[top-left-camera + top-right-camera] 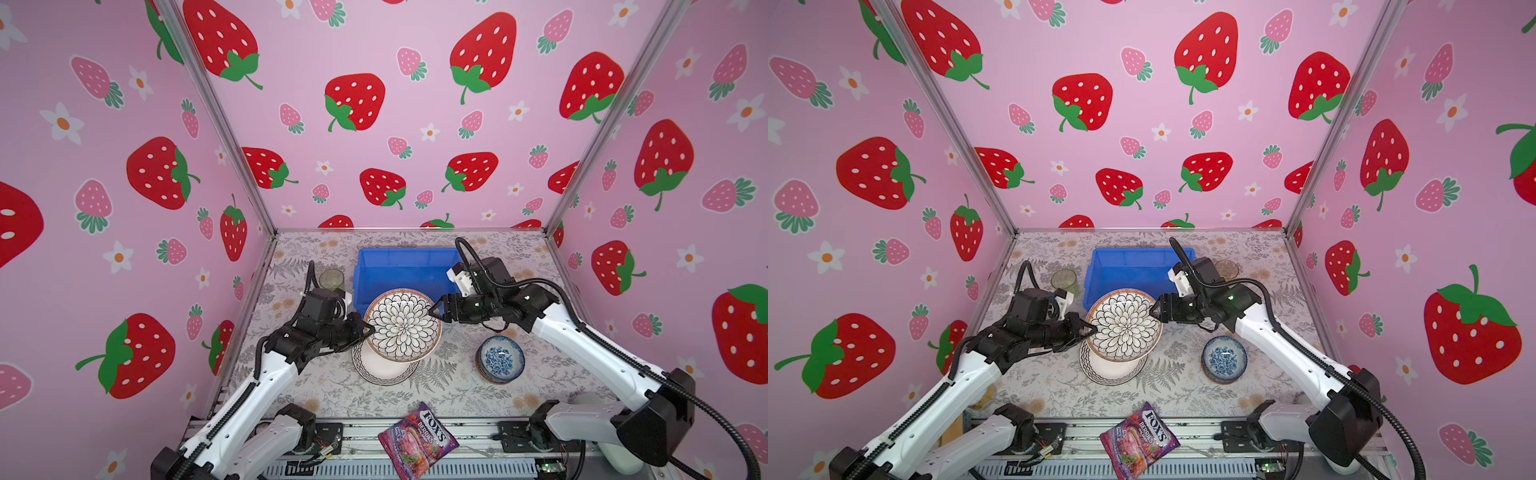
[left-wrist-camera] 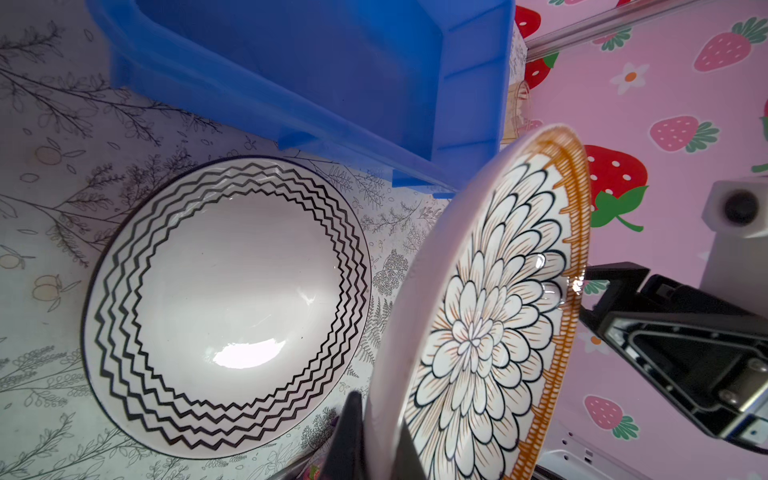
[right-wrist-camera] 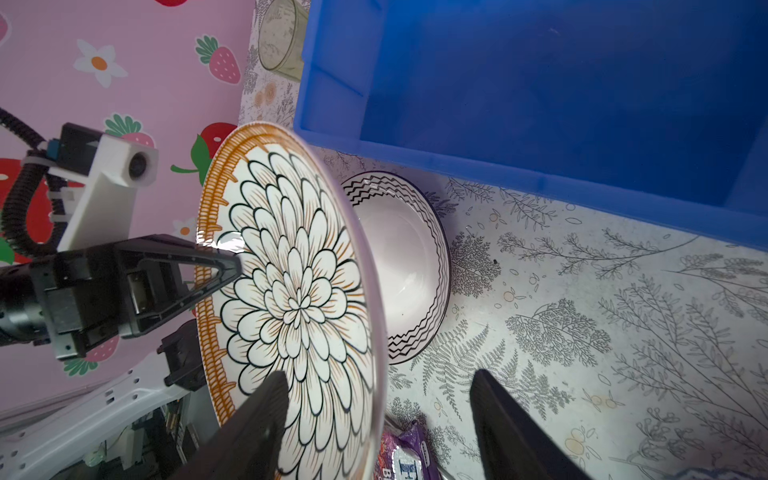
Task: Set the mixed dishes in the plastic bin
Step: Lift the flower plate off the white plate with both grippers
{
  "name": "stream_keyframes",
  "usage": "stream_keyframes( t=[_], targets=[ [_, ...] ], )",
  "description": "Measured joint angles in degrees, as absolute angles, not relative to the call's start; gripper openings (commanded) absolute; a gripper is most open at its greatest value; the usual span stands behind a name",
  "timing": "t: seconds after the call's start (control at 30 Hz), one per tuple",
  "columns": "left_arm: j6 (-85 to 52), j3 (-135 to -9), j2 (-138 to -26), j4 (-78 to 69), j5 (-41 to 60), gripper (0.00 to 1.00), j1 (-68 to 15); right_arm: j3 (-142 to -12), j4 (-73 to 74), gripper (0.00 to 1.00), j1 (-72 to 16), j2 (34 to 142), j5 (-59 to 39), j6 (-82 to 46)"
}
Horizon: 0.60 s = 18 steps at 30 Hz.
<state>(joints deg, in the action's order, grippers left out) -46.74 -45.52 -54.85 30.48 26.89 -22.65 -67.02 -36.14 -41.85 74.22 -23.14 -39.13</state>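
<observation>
Since the plastic bin (image 1: 399, 270) lies bare just beyond both sets of jaws, no dish is counted as placed. The task is judged to be at its first transfer.

Petal plate (image 1: 402, 325): held clear of the counter (image 1: 457, 395), tilted, spanning the gap between the two sets of jaws. Its far edge is seen over the bin's near wall in both top views. The left jaws are closed on its rim, pinching face and underside, as shown in the left wrist view. The right jaws are parted and straddle the opposite rim. A clear gap on the underside is seen in the right wrist view, so no second grip is recorded yet.

Zigzag plate (image 1: 380, 370): flat on the counter, beneath the held plate and below the left jaws. Untouched.

Stack of small bowls (image 1: 500, 358), blue one uppermost: on the counter to the near side of the right jaws, well apart from them. The number stacked cannot be told.

Green tumbler (image 1: 331, 279): upright beyond the left jaws, beside the bin.

Amber tumbler (image 1: 1226, 269): beyond the right jaws, largely hidden by the arm.

Left to do, by judgement: the held plate to be carried over the wall and set down, then the second plate, the bowls and both tumblers. The candy bag (image 1: 417, 440), well behind both jaws, is not to be moved.
</observation>
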Motion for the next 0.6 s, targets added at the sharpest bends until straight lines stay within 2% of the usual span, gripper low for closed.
stream_keyframes(
  t=[0.1,0.4,0.6],
  targets=[
    [-45.8,-47.2,-56.4,30.3,26.2,0.0,-23.5,-67.5,-36.2,0.65,-41.8,75.1,-23.3,-38.6],
    [-44.8,-48.7,-59.4,29.6,24.4,0.0,-26.8,-67.5,-37.0,0.33,-41.8,77.7,-22.9,-37.2],
    [-44.8,-48.8,-61.0,28.1,23.4,0.0,-27.8,-67.5,-37.6,0.27,-41.5,78.4,-21.5,-36.7]
  ],
)
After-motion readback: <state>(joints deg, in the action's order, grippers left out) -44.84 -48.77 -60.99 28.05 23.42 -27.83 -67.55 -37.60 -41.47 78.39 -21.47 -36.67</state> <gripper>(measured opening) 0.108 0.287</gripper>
